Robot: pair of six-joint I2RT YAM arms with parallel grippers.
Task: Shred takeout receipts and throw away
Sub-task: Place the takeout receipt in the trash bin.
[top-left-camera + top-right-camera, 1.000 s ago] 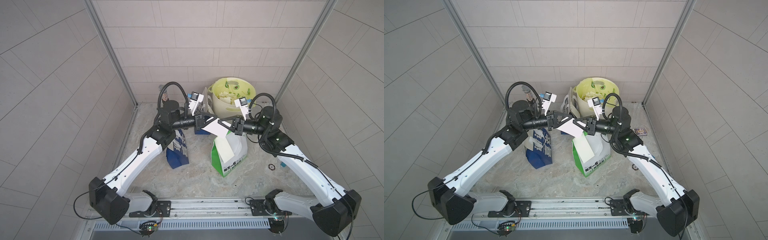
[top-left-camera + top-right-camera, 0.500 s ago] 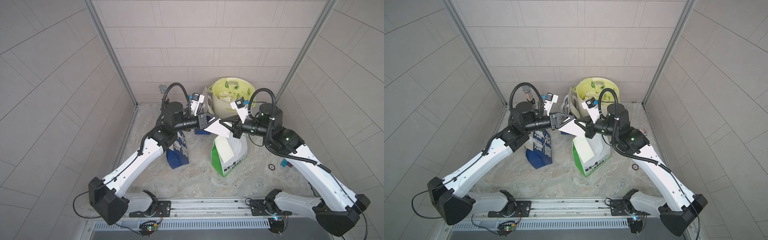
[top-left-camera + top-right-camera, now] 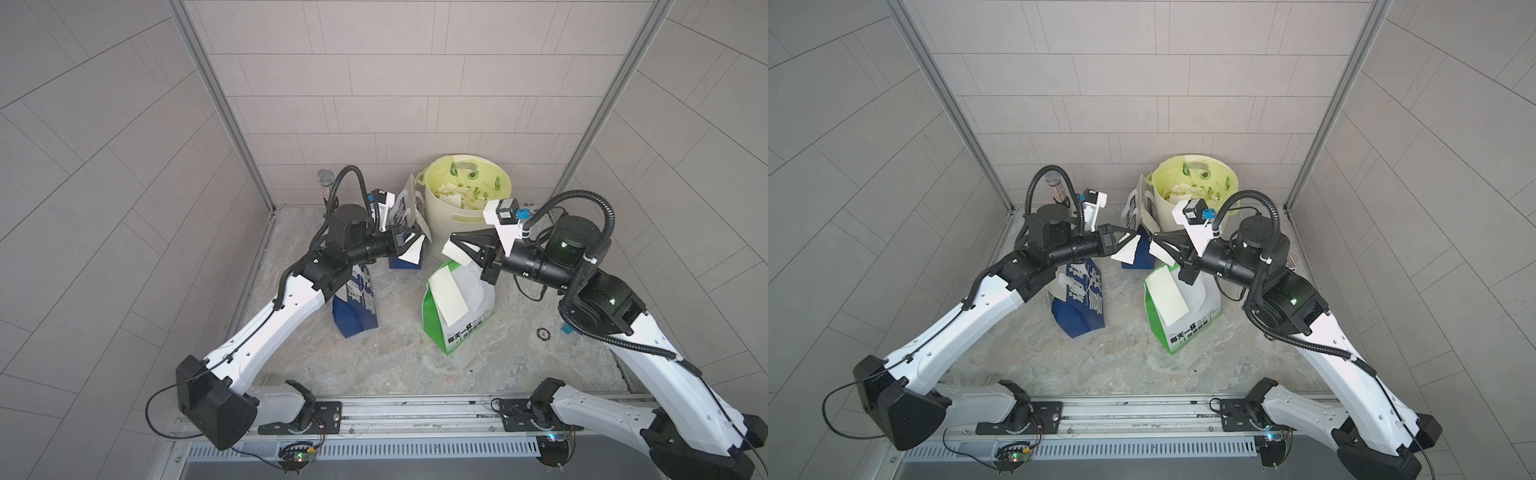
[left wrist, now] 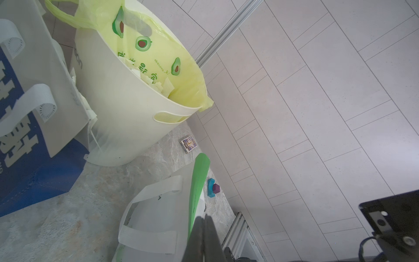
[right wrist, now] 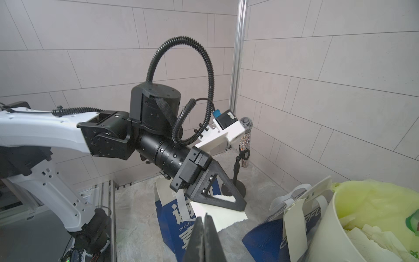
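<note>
Top views: receipt halves [image 3: 412, 251] now apart

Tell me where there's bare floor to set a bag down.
The widest bare floor lies between the front rail and the blue bag and green-and-white bag. A smaller patch sits between the green-and-white bag and the small ring. The back is crowded: bin, second blue bag, microphone.
</note>
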